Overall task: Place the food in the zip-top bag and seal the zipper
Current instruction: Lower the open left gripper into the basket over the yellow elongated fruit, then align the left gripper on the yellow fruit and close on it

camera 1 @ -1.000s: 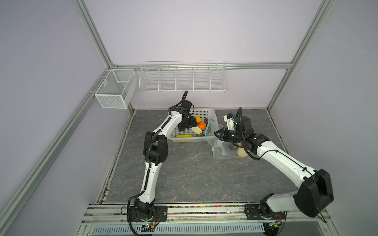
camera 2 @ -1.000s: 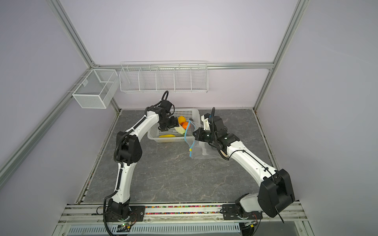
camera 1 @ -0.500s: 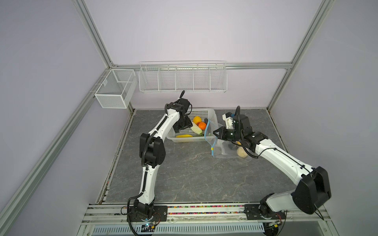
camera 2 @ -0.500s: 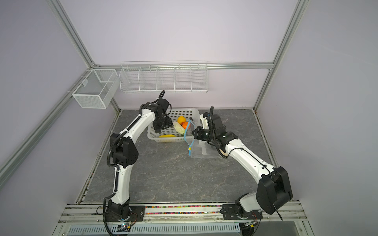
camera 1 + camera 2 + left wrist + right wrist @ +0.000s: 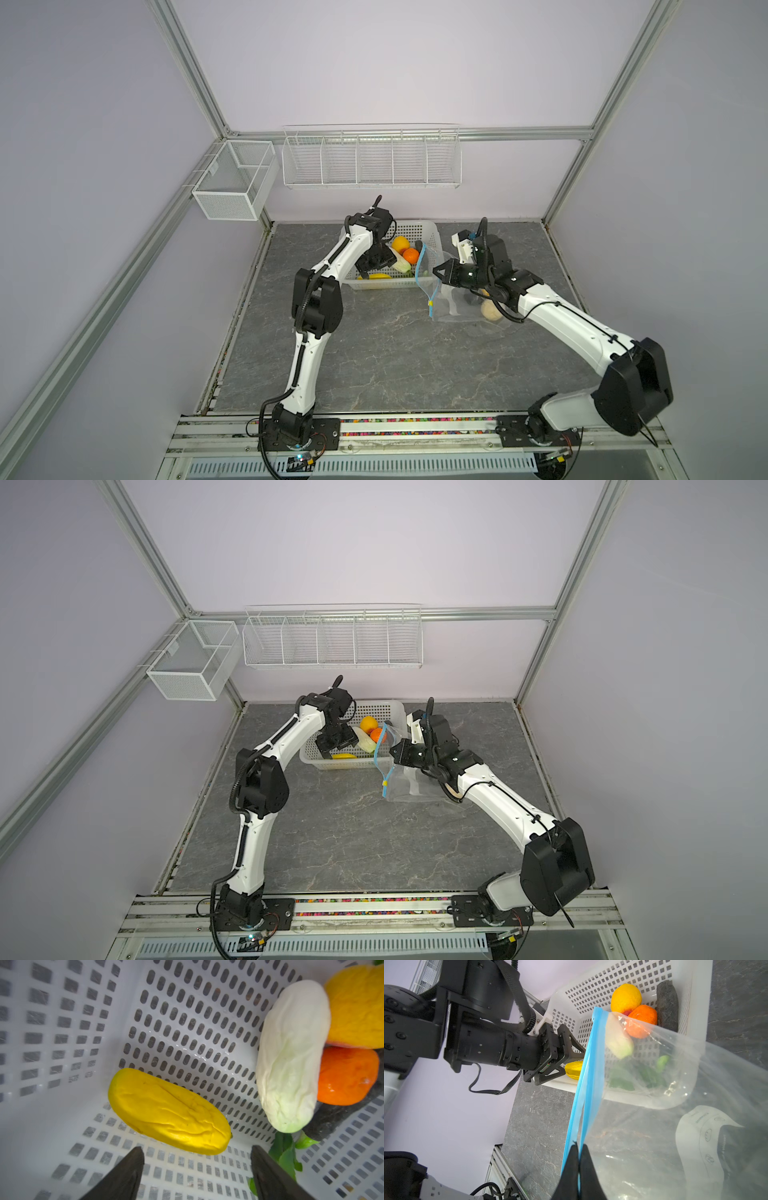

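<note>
In a top view the zip-top bag (image 5: 451, 309) lies on the tabletop (image 5: 374, 353) just beside the white perforated basket (image 5: 386, 286), with one beige piece (image 5: 491, 311) inside. The rest of the food sits in the basket, so loading looks early and sealing not begun. The right claw (image 5: 436, 272) holds up the bag's mouth; the left claw (image 5: 371, 270) is down in the basket.

Left wrist view: that claw gapes wide and empty over a yellow piece (image 5: 168, 1111), near a pale cabbage-like piece (image 5: 291, 1057) and an orange (image 5: 347, 1076).

Right wrist view: the right claw is pinched shut on the light-blue zipper (image 5: 588, 1068), which stands unsealed. A white printed panel (image 5: 695, 1126) on the bag carries small writing too blurred to read; no brand shows.
</note>
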You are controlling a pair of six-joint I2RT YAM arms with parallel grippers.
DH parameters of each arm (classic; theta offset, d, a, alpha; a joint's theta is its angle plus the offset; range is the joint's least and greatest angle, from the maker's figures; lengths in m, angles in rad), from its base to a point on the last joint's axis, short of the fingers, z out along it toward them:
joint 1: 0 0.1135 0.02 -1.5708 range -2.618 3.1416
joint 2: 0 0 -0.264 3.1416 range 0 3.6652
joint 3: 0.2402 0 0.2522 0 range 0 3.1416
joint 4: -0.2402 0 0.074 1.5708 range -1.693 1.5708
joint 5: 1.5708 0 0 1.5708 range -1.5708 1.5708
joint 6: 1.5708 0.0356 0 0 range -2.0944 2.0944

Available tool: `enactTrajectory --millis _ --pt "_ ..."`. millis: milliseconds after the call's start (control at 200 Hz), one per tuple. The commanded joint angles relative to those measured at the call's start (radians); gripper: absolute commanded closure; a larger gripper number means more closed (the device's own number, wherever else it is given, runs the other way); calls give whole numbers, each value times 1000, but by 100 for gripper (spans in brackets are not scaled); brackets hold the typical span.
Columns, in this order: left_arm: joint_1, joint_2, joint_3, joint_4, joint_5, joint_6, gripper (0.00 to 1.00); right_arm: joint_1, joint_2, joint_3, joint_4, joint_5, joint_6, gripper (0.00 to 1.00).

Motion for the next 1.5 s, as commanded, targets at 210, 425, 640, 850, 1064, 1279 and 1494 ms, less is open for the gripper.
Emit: enactTrajectory --millis 210,425,640,850,1064,1279,1494 --pt "-3 65 41 -44 13 -29 19 4 -23 -20 30 -11 6 94" --pt "-4 93 64 -3 30 -17 19 5 -18 -15 27 -10 6 93" --pt "-4 146 192 2 6 29 19 8 -16 -13 24 -6 8 94" --pt "-3 160 254 46 -7 96 19 12 -20 -10 18 3 6 94" --pt "-12 24 140 86 -62 160 19 17 -9 6 10 8 -2 94" --pt "-32 -109 -75 126 -97 164 19 22 21 15 23 -9 6 94" --pt "-26 -164 -263 263 -24 141 25 26 35 36 -2 -12 -6 93"
